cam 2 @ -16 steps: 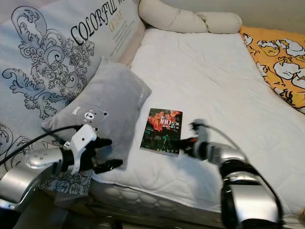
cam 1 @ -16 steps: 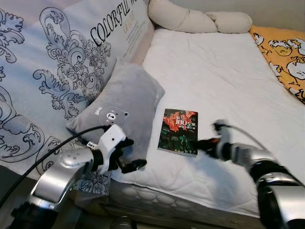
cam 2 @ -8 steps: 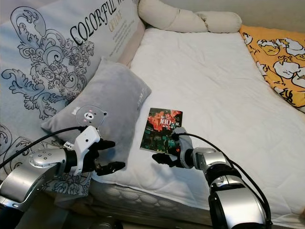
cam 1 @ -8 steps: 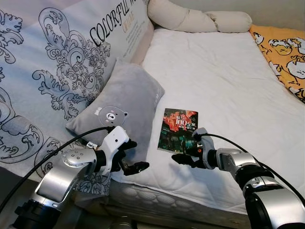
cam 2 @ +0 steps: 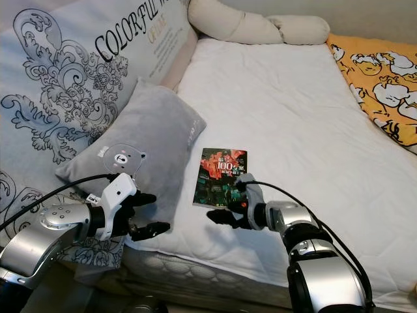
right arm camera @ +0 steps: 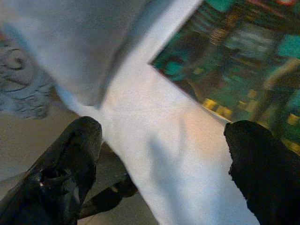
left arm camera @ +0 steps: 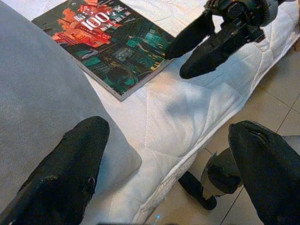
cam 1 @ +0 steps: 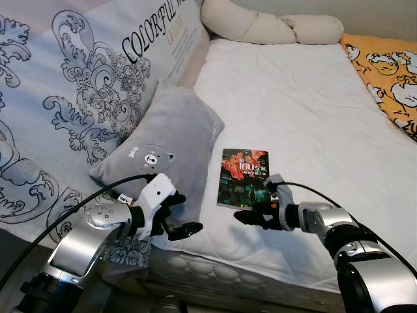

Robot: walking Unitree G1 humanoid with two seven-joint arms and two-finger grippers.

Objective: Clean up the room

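- Careful — your right gripper [cam 1: 251,214], fingers spread, sits at the paperback's [cam 1: 243,178] near edge; closing shallow could shove it away.
- Left gripper [cam 1: 177,218] — also spread, holding nothing — may snag the grey bear pillow [cam 1: 171,143].

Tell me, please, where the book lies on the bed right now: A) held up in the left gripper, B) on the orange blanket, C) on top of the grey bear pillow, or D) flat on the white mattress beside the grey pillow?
D: the book lies flat on the white mattress, just beside the grey pillow, with the open right gripper at its near edge.
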